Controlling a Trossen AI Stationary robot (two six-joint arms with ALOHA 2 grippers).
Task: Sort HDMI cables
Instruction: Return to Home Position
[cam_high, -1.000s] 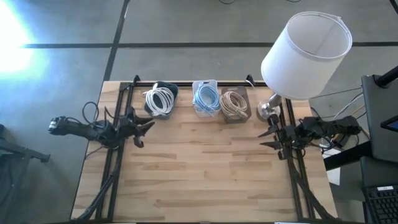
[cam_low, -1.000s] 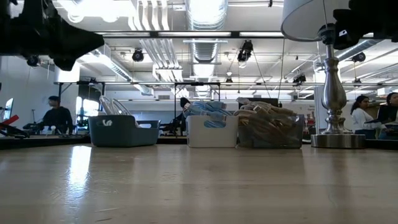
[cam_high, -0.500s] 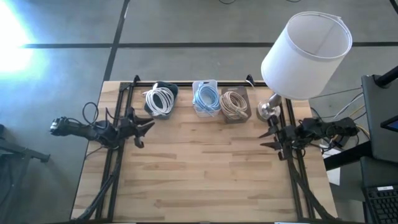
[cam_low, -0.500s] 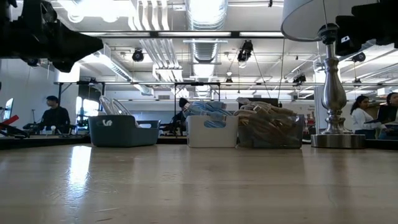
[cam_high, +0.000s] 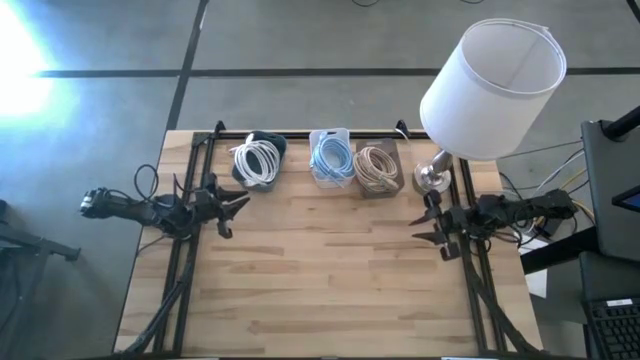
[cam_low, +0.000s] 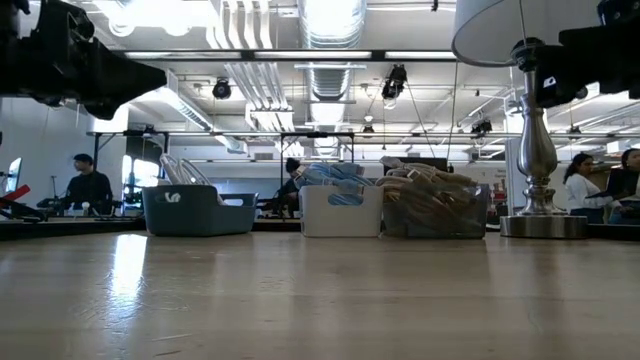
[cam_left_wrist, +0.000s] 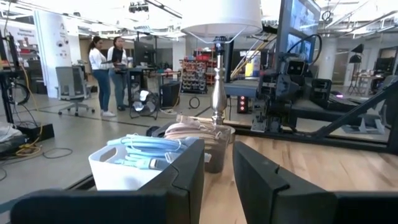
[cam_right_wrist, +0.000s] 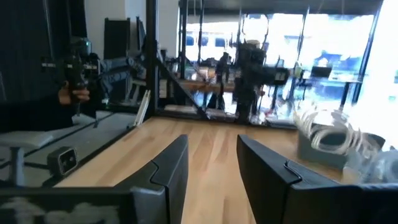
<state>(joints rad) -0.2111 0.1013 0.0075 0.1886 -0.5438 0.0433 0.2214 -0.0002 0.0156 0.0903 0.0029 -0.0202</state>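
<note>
Filling three bins (cam_low: 195, 212) (cam_low: 340, 216) (cam_low: 436, 218): three cable bundles (cam_high: 255, 160) (cam_high: 332, 155) (cam_high: 375, 168)

A lamp and a desk
White-shaded lamp (cam_high: 493, 88) on the wooden desk's (cam_high: 330, 270) far right corner, two people (cam_left_wrist: 117, 68) standing in the room beyond.

Dark jointed arms (cam_high: 150, 208), looping black cables (cam_high: 143, 178), angular pincers (cam_high: 238, 215) (cam_high: 420, 218)
</note>
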